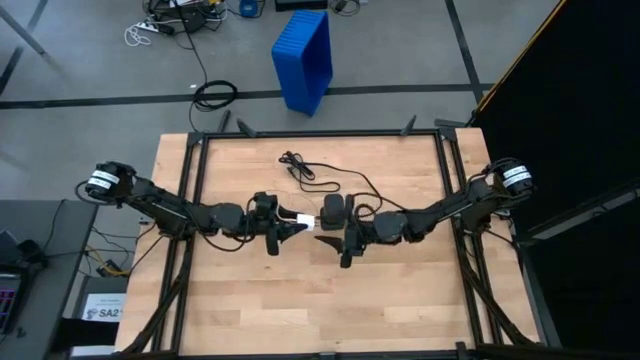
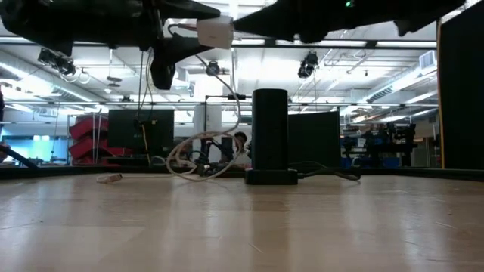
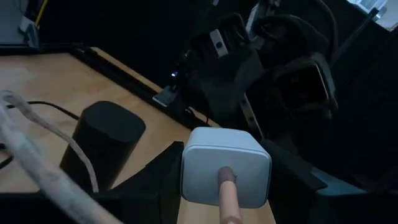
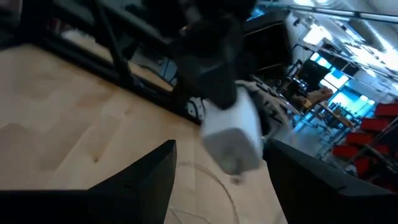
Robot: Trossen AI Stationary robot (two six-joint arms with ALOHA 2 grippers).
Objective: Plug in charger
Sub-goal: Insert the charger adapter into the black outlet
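The charger is a white cube with a pale cable plugged into its back. It is held in the air over the middle of the table, in my left gripper, which is shut on it. The cable droops in loops to the table. My right gripper faces the charger from the table's right. It is open, its fingers spread wide just short of the cube. A black cylinder stands upright on its base beside them. My left gripper pinches the charger cube between its two fingers, on two opposite side faces. The fingers come level from the table's left. The cube is lifted clear of the table, and its cable end points back toward my wrist, the cable hanging slack below.
A thin black cord lies coiled on the far half of the table and runs to the black cylinder. A black frame rims the table. A blue bin stands on the floor beyond the far edge. The near half of the tabletop is bare wood.
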